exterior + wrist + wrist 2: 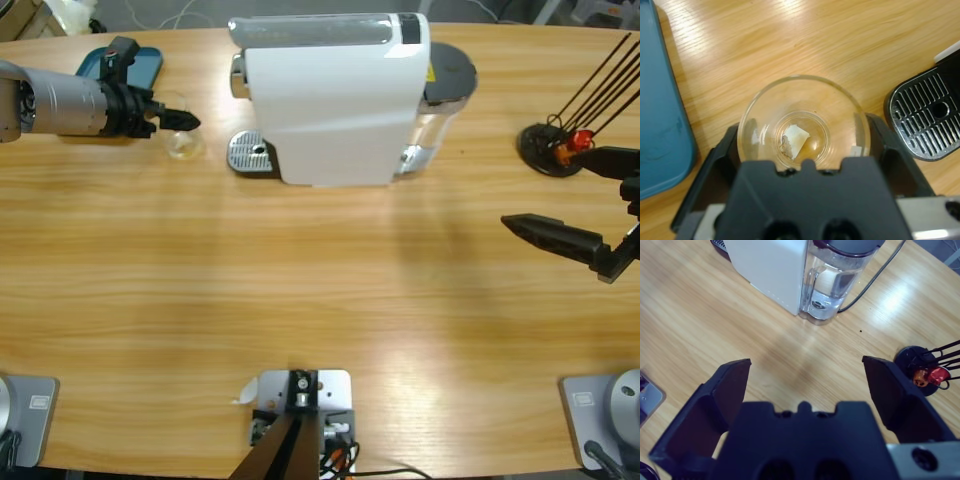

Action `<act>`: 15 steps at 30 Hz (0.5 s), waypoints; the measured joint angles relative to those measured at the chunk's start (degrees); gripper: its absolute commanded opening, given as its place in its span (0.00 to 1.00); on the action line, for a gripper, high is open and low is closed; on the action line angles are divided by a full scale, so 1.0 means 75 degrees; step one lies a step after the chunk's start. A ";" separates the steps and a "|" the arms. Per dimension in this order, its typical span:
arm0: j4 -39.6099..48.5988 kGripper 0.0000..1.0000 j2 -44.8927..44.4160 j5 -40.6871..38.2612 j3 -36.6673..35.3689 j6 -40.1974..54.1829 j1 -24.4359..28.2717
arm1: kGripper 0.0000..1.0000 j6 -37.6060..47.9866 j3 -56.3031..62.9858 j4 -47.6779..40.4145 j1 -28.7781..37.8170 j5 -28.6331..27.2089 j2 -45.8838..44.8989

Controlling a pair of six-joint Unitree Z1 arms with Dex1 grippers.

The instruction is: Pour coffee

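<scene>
The left end effector (802,150) has its 2 black jaws on either side of a small clear glass cup (804,122), pinching it just beside the perforated metal drip tray (925,120) of the big white boxy coffee machine (335,95). Only a small white scrap with a few dark specks lies at the cup's bottom. A flat blue tray (660,110) sits nearby on the wooden surface (300,280). The right end effector (805,385) hangs spread wide, holding nothing, near a black round stand with thin rods (550,148).
</scene>
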 measured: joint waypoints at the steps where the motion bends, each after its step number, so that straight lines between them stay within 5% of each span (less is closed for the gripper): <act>1: 0.0000 0.00 0.0004 -0.0023 -0.0003 0.0000 0.0008 | 1.00 0.0000 0.0007 -0.0014 -0.0006 0.0000 0.0000; 9: 0.0105 0.00 -0.0085 -0.0410 -0.0001 0.0006 0.0014 | 1.00 0.0000 0.0136 -0.0150 -0.0009 0.0000 -0.0023; 15: 0.1298 0.00 -0.1004 -0.0982 -0.0104 0.0391 -0.0147 | 1.00 -0.0015 0.0160 -0.0213 -0.0009 0.0000 -0.0023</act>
